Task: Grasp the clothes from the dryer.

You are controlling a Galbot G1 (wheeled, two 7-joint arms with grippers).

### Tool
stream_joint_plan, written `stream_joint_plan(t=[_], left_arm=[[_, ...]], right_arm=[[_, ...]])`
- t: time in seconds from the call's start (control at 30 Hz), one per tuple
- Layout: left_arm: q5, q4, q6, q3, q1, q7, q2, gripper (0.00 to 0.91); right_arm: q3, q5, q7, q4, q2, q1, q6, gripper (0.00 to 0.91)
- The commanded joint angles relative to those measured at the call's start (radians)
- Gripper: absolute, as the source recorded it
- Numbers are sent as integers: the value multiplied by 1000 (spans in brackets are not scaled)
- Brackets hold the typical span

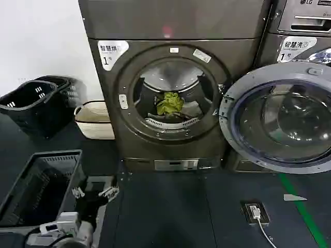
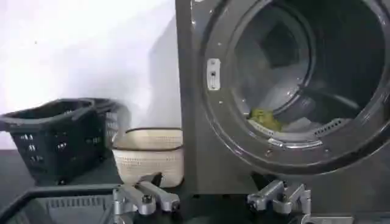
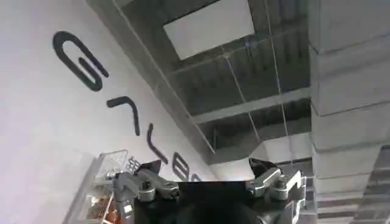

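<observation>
Green clothes (image 1: 169, 103) lie in the drum of the dark grey dryer (image 1: 111, 103), whose round door (image 1: 234, 135) hangs open to the right. In the left wrist view the clothes (image 2: 265, 119) show low in the drum, behind the opening's rim. My left gripper (image 1: 95, 195) is low at the front left, well short of the dryer, open and holding nothing. Its fingers (image 2: 146, 198) spread wide in the left wrist view, where the left gripper (image 2: 212, 201) faces the dryer's lower front. My right gripper (image 3: 212, 182) is open and empty, pointing up at a ceiling and a lettered wall.
A black mesh basket (image 1: 39, 186) stands beside my left arm. Two more black baskets (image 1: 31, 103) and a white woven basket (image 1: 95, 120) stand left of the dryer. A second machine (image 1: 305, 31) is on the right. A floor socket (image 1: 255, 212) and green line (image 1: 305, 212) mark the floor.
</observation>
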Motion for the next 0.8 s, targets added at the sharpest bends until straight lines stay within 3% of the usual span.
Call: stream_joint_plan(t=[0.03,0.8], left_arm=[[2,2,0,3,0,0,1,907],[-18,-40,3,-32,10,13,8,907]], right_arm=[[1,20,-14,2,-1,-1,-15,907],[-1,21,-22,1,5,-3,0,907]])
